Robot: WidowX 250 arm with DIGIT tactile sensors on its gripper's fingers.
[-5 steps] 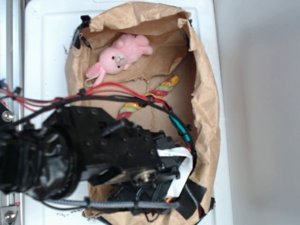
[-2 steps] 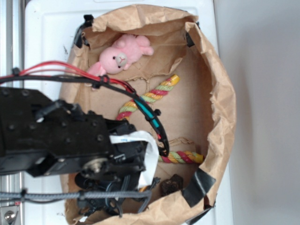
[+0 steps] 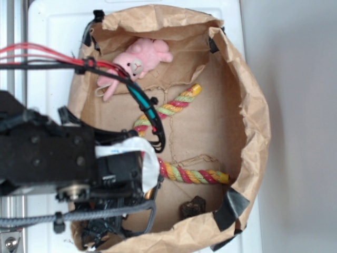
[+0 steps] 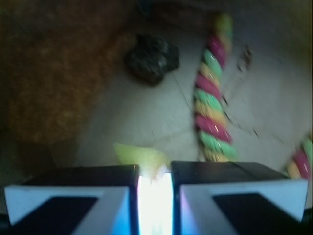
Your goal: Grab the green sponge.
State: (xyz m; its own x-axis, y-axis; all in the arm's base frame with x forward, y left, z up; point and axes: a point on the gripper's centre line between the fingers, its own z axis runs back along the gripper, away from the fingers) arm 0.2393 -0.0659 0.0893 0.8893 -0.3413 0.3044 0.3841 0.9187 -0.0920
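Fingers (image 4: 73, 196) of the gripper (image 4: 154, 196) stand close together, only a narrow bright slit between them, and a yellow-green corner of the green sponge (image 4: 139, 156) shows just beyond their tips. Whether the pads truly pinch it I cannot tell; the slit is washed out by glare. The sponge lies near the lower-left edge of the paper bag (image 3: 253, 121), short of the striped rope (image 4: 210, 112) and the dark lump (image 4: 151, 56). Judged so, the grasp is closing; next, confirm the hold, then lift.
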